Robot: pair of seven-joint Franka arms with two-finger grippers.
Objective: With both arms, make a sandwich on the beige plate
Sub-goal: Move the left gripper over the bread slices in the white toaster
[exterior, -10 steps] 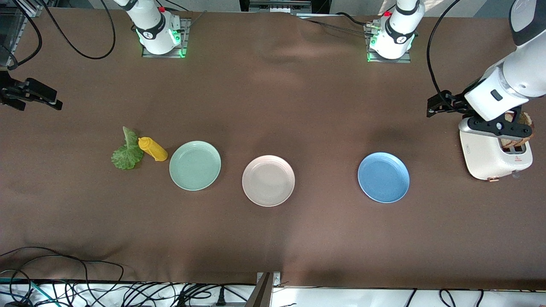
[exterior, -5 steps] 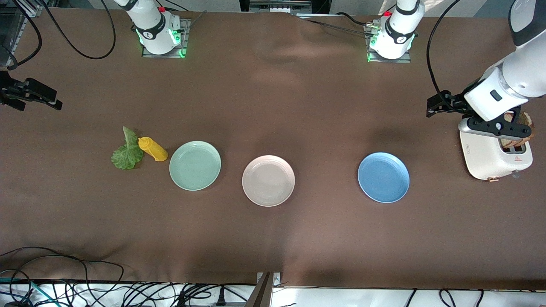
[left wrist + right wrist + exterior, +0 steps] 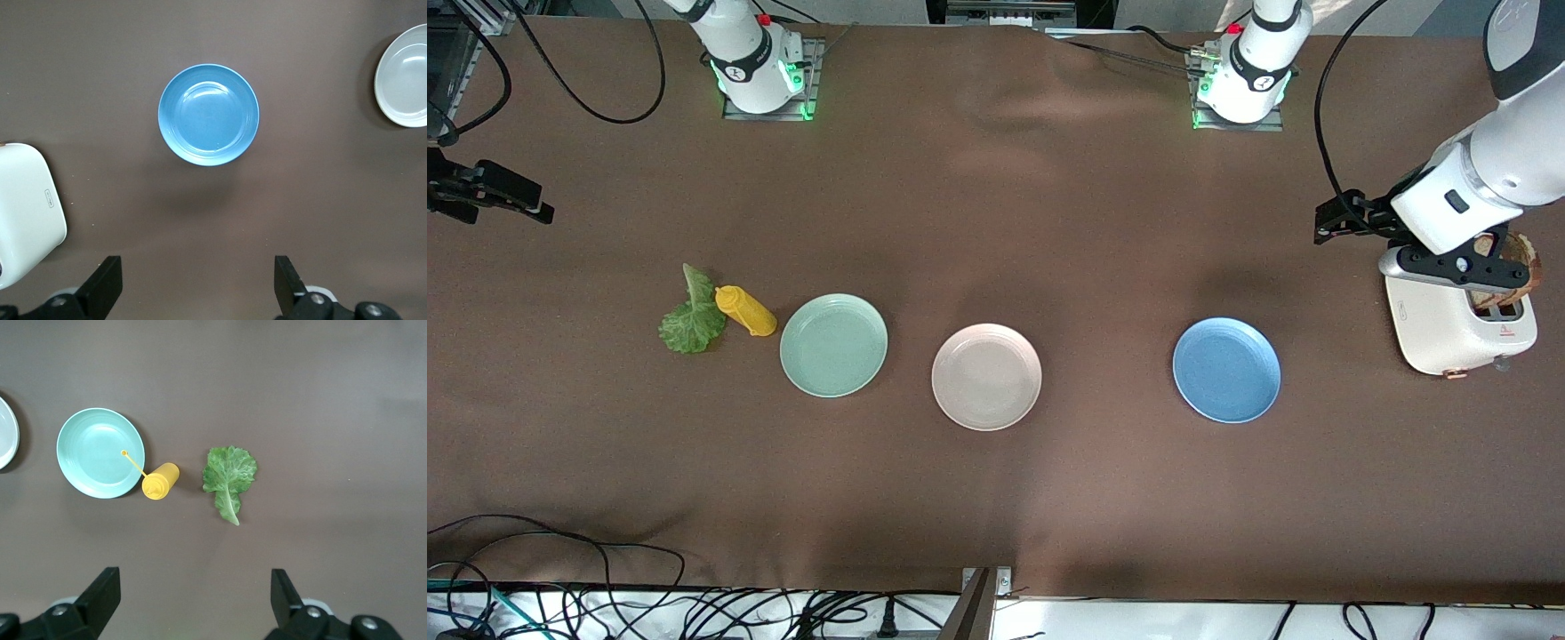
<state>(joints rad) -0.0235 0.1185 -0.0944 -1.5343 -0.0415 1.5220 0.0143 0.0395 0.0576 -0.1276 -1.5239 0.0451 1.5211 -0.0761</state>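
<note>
The beige plate (image 3: 986,376) lies bare mid-table between the mint green plate (image 3: 834,345) and the blue plate (image 3: 1226,370). It also shows in the left wrist view (image 3: 403,83) and at the edge of the right wrist view (image 3: 5,433). Brown bread (image 3: 1529,253) stands in the white toaster (image 3: 1449,324) at the left arm's end. The lettuce leaf (image 3: 692,316) lies flat at the right arm's end, and also shows in the right wrist view (image 3: 229,473). My left gripper (image 3: 1463,267) hangs open and empty over the toaster (image 3: 23,213), fingers wide (image 3: 198,280). My right gripper (image 3: 507,196) is open and empty (image 3: 197,593), high over the table's right-arm end.
A yellow mustard bottle (image 3: 744,310) stands upright between the lettuce and the mint green plate, its nozzle over that plate's rim (image 3: 160,482). Cables run along the table edge nearest the front camera. The brown cloth has slight wrinkles.
My left arm has barely moved over the toaster. My right gripper has drifted a little toward the table's edge. The plates, lettuce and bottle have not moved.
</note>
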